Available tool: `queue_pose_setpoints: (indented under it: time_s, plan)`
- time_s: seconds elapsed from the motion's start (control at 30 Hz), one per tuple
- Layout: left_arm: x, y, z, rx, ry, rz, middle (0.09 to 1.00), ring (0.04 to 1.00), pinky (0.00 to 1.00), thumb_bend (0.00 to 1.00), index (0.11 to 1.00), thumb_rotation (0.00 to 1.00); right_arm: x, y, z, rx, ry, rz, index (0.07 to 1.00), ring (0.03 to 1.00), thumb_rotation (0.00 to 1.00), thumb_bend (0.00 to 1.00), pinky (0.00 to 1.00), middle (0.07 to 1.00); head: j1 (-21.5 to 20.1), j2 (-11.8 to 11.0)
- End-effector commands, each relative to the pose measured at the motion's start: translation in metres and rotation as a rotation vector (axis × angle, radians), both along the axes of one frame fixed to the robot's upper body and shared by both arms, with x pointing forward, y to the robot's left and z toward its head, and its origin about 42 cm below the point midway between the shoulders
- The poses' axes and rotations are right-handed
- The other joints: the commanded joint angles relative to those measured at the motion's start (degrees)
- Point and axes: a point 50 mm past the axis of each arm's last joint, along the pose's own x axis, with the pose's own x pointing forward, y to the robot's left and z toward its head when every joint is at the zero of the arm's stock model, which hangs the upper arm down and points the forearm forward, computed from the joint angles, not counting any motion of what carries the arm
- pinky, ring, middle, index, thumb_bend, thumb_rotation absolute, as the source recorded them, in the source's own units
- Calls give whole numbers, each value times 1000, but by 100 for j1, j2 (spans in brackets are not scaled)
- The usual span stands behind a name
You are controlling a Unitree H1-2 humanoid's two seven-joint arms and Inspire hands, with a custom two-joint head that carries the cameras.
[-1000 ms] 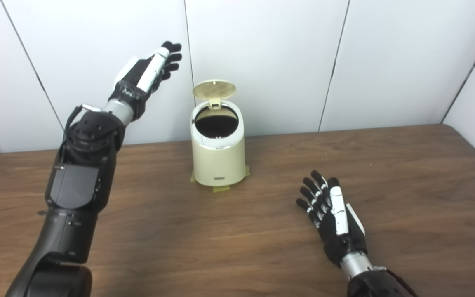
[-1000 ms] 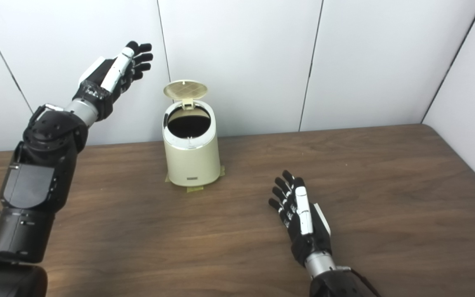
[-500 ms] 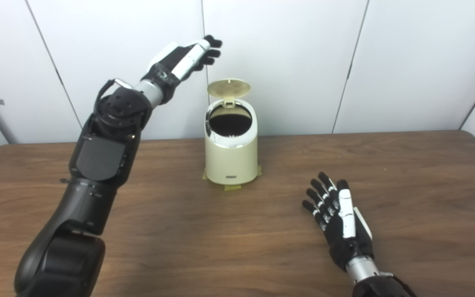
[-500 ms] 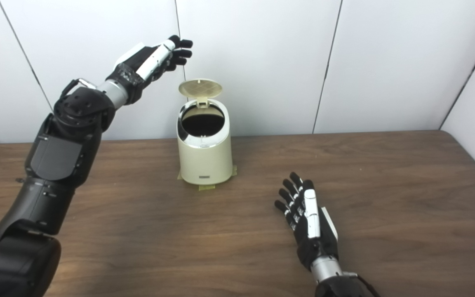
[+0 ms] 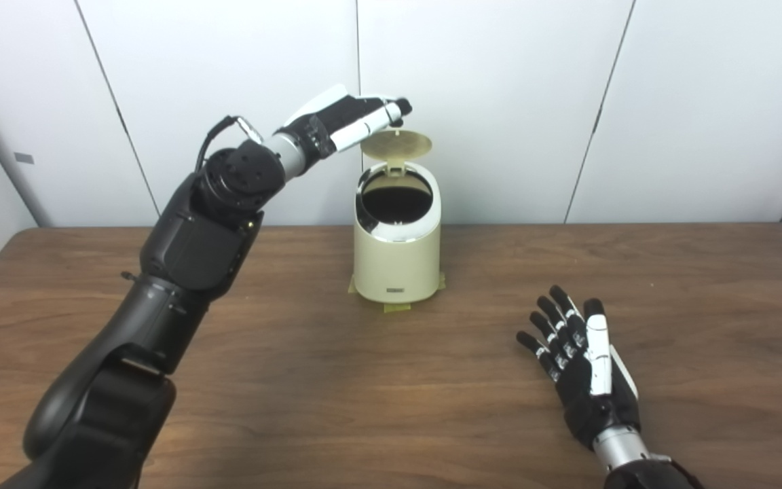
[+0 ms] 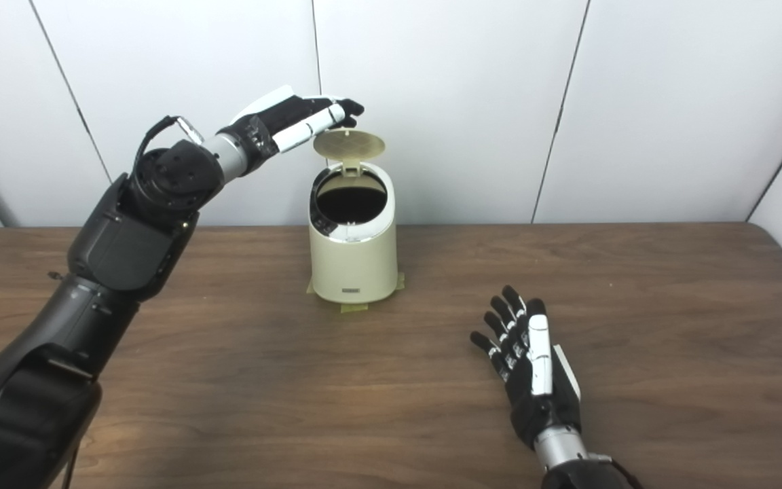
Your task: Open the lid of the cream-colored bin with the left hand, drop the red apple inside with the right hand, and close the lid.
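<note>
Left eye view: brown wooden table (image 5: 296, 380), white walls (image 5: 499, 102)

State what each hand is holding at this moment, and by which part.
Nothing is held. The left hand reaches over the raised lid of the bin without gripping it; the right hand hovers open, empty.

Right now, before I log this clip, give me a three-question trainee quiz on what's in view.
1. True or false: the bin's lid stands open.
2. Where is the left hand? A) flat on the table B) raised, by the lid's top edge C) inside the bin
3. Fill in: the right hand holds ____.

Key: 1 true. 2 B; whether it touches the lid cannot be told. 3 nothing: it is open, fingers spread, low over the table, right of the cream-colored bin. No apple shows.
</note>
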Motion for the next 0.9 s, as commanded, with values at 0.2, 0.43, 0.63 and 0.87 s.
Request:
queue_pose_setpoints:
  time_s: [0.2, 0.43, 0.63, 0.87]
  plan:
    - [-5, -4, 55, 145, -244, -29, 797, 862, 912, 537, 809, 1000, 8, -1, 1, 9, -14, 3, 983, 944, 1000, 521, 825, 954, -54, 9]
    - [-15, -2, 56, 231, -297, -56, 746, 815, 847, 516, 789, 1000, 9, 0, 1, 12, 8, 3, 986, 932, 1000, 524, 809, 947, -109, 31]
    - [-20, 0, 49, 313, -329, -69, 722, 711, 681, 538, 783, 1000, 10, 0, 0, 9, 11, 21, 996, 941, 1000, 524, 828, 946, -143, 55]
    - [-27, 1, 39, 363, -346, -92, 700, 690, 641, 561, 756, 1000, 10, 1, 2, 5, 22, 16, 999, 934, 1000, 543, 816, 943, -178, 90]
